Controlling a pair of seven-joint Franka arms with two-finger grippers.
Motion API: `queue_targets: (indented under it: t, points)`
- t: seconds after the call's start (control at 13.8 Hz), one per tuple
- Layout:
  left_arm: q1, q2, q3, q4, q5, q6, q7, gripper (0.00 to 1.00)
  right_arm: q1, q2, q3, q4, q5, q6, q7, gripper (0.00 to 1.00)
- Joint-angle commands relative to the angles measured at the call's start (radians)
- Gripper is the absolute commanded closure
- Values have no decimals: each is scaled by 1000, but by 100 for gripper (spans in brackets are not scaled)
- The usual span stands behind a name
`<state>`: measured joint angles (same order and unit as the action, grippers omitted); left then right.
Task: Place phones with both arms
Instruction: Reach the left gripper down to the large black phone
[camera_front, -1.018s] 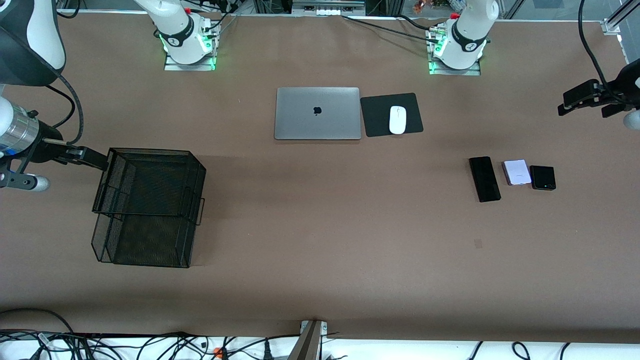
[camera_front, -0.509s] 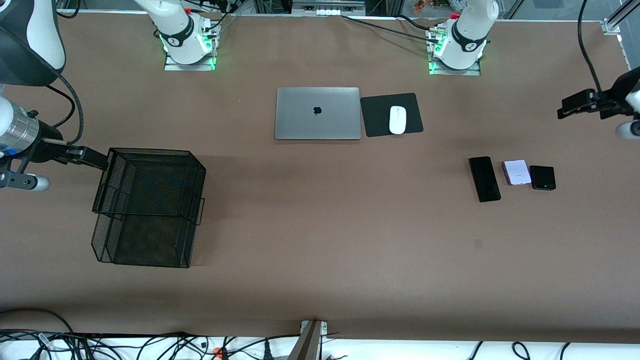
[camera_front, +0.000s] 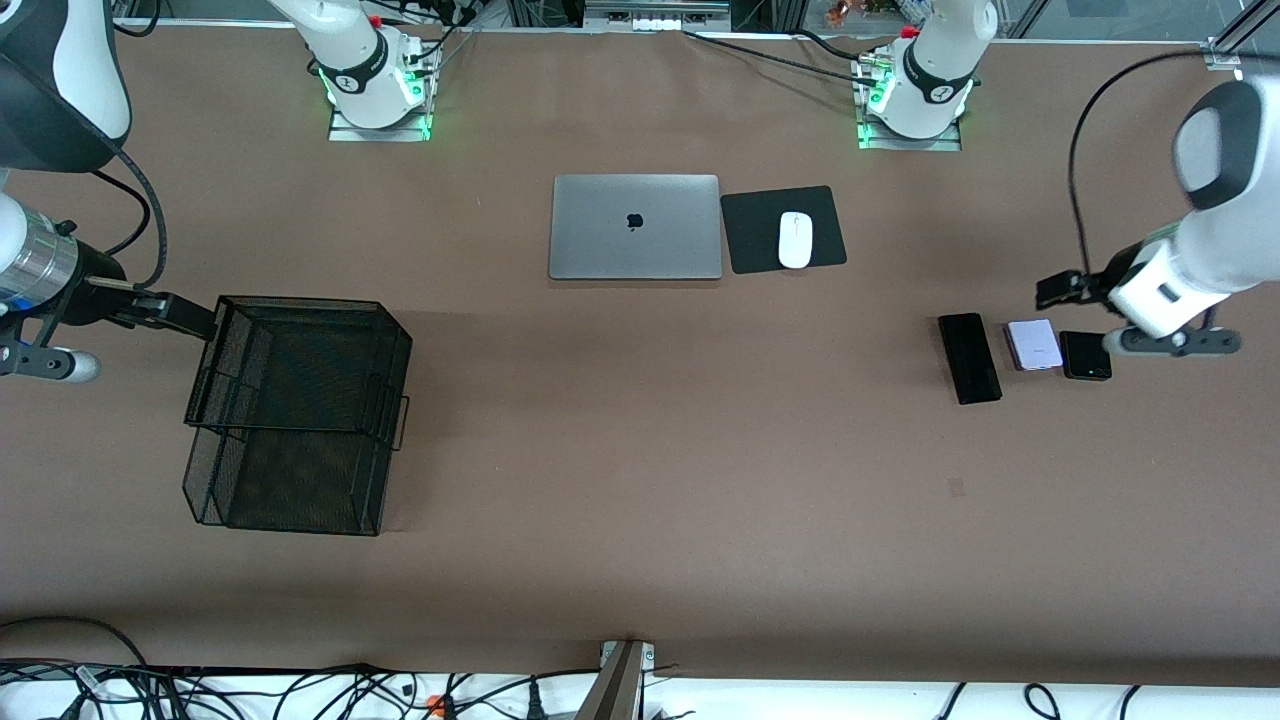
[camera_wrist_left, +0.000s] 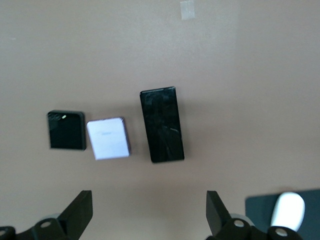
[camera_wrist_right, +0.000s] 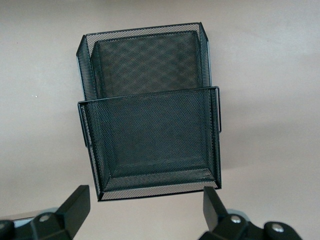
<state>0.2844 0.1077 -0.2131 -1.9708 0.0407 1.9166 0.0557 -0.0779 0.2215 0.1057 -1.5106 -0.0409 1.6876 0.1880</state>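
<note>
From the front, the left arm has swung in from the end of the brown desk (camera_front: 640, 500) within the last second, and its dark left gripper (camera_front: 1062, 290) now hangs over the row of three phones: the long black slab phone (camera_front: 969, 357), the small squarish pale lavender-white phone (camera_front: 1034, 344) touching or just beside the small squarish black phone (camera_front: 1085, 355). All three lie flat and untouched at the left arm's end. Farther from the camera sit a closed silver laptop (camera_front: 635, 227) and a white computer mouse (camera_front: 795, 239) on a black mouse pad (camera_front: 783, 229). The right gripper (camera_front: 175, 312) waits at the rim of the black wire-mesh two-tier tray (camera_front: 295, 415), unmoved.

In the left wrist view, the jaws stand spread wide with nothing between them, the left gripper's fingertips (camera_wrist_left: 80, 210) framing the pale and long black phones. I'd say a first pick is about to begin.

In the right wrist view, that gripper's jaws are likewise released and empty, and both mesh tiers hold nothing yet.
</note>
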Motion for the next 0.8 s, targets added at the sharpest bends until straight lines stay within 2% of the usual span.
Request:
queue_targets:
  t: [0.0, 0.22, 0.44, 0.73]
  points:
    - [9, 26, -3, -107, 18, 166, 20, 0, -8, 4, 3, 10, 21, -22, -7, 0]
    - [33, 53, -3, -224, 18, 391, 9, 0, -8, 2, 3, 9, 19, -28, -4, 0]
    - [61, 121, -3, -276, 18, 551, -8, 0, -8, 1, 3, 6, 19, -32, 5, 0]
    - [58, 190, -3, -382, 18, 804, -128, 0, -8, -2, 3, 1, 21, -32, 7, 0]
